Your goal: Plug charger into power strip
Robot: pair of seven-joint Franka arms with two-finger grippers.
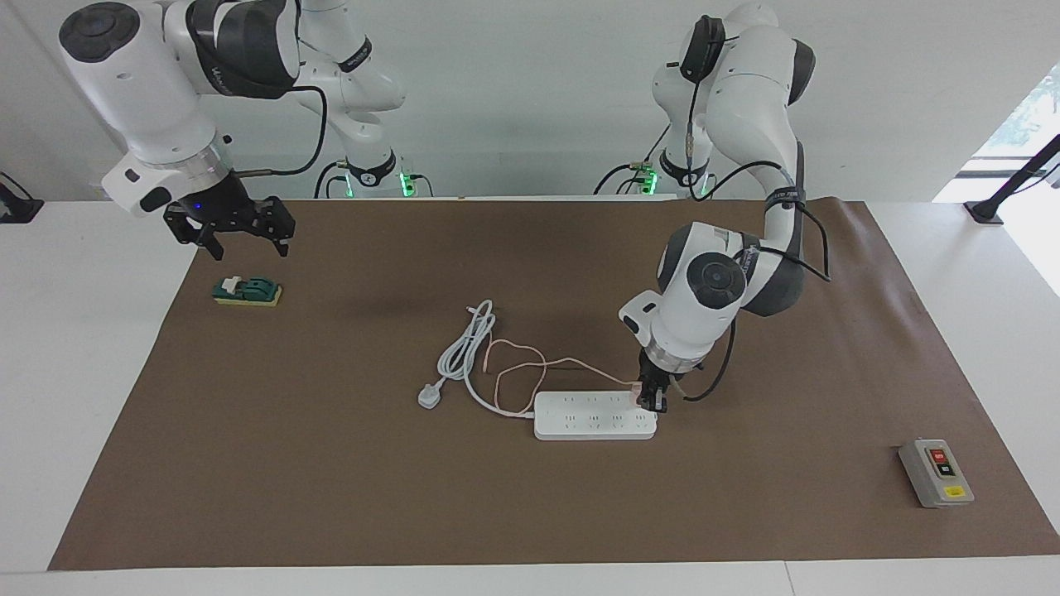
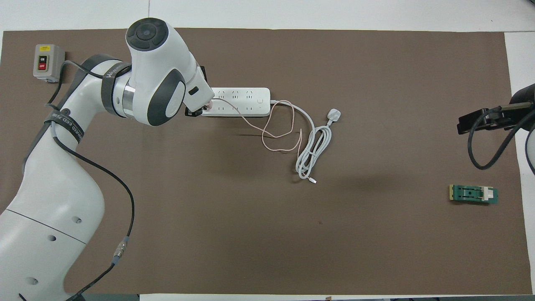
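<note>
The white power strip [image 1: 592,416] [image 2: 244,100] lies flat at the mat's middle, its length running along the table. My left gripper [image 1: 652,402] [image 2: 199,110] points down at the strip's end toward the left arm's side, shut on the small pink charger [image 1: 636,386] [image 2: 208,105]. The charger sits at the last socket of the row nearer the robots; whether its pins are in is hidden. Its thin pink cable [image 1: 515,364] [image 2: 276,134] loops across the mat. My right gripper [image 1: 248,246] [image 2: 464,125] hangs open and empty over the mat's edge at the right arm's end.
The strip's thick white cord and rounded plug [image 1: 429,397] [image 2: 334,113] lie coiled beside the strip. A green block [image 1: 247,290] [image 2: 473,194] rests below the right gripper. A grey box with red and black buttons [image 1: 936,472] [image 2: 48,62] stands at the left arm's end.
</note>
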